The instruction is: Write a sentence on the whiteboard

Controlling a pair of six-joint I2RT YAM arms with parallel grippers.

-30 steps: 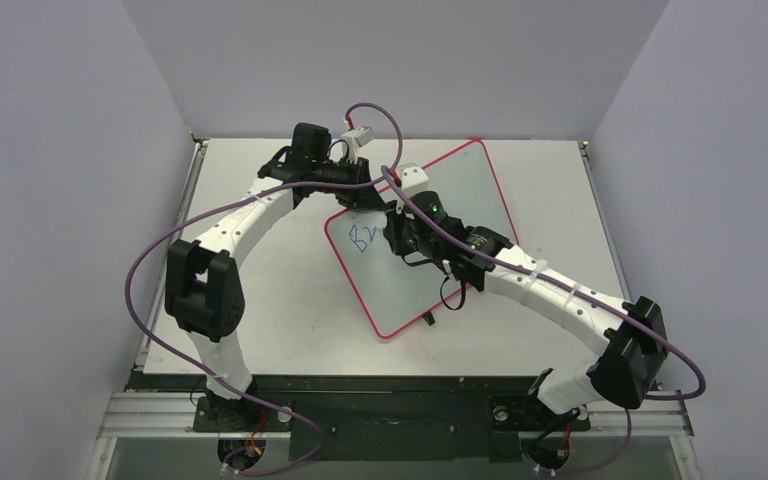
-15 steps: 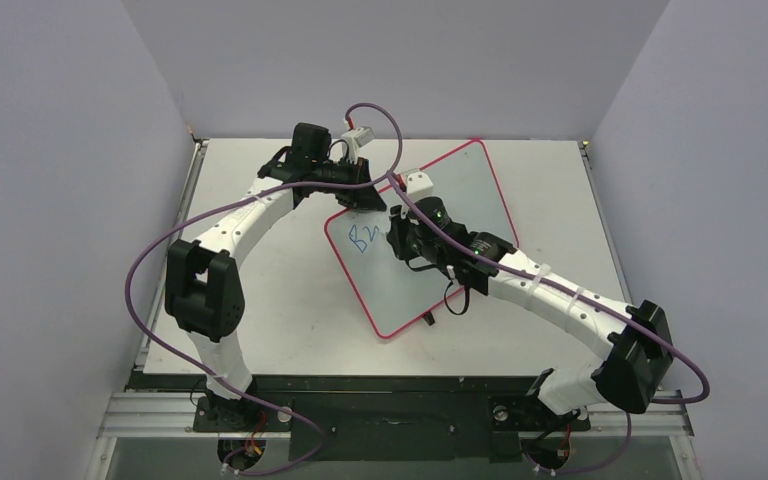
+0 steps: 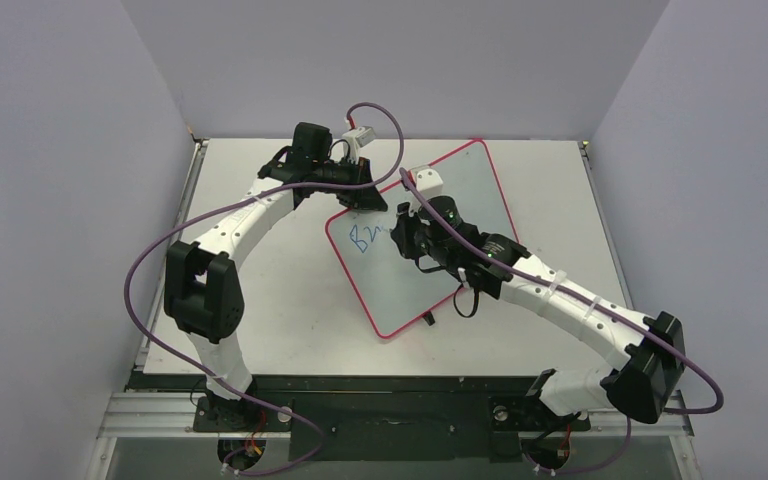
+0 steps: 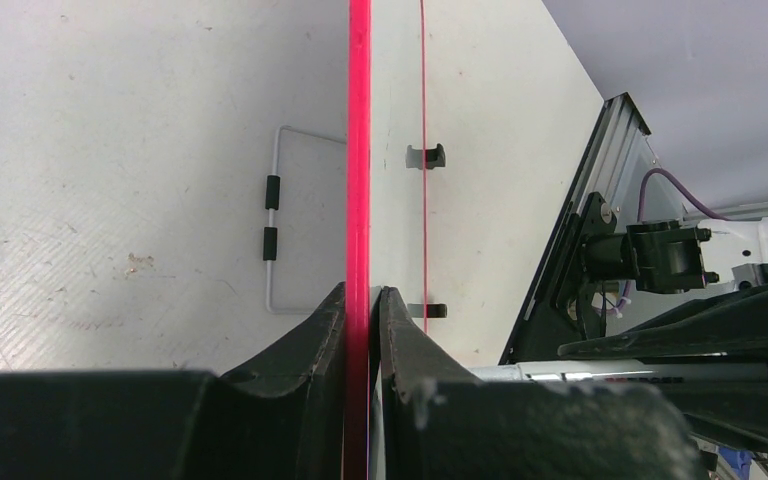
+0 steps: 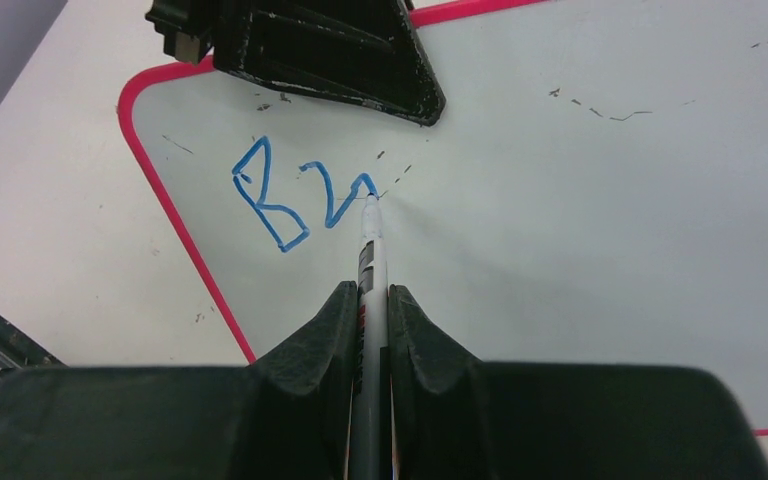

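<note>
The whiteboard (image 3: pixel 400 290) lies tilted on the table, white with a red-pink rim. My left gripper (image 3: pixel 358 196) is shut on its far left edge; the left wrist view shows the red rim (image 4: pixel 359 150) pinched between the jaws of that gripper (image 4: pixel 363 295). My right gripper (image 5: pixel 370 295) is shut on a white marker (image 5: pixel 371 250). The marker's blue tip touches the whiteboard (image 5: pixel 580 220). The sentence (image 5: pixel 300 195) so reads "B", an "r" and a short rising stroke, in blue near the board's left corner. In the top view the letters (image 3: pixel 365 238) sit just left of the right gripper (image 3: pixel 401 236).
A bent wire stand (image 4: pixel 273 230) lies on the table under the board. Small black clips (image 4: pixel 425 157) sit on the board's edge, one (image 3: pixel 429 320) at its near side. Grey walls close in the table on three sides. Purple cables loop above both arms.
The right gripper and marker have shifted slightly to the right across the board, adding a blue stroke after the "B". The left gripper has kept its hold and place.
</note>
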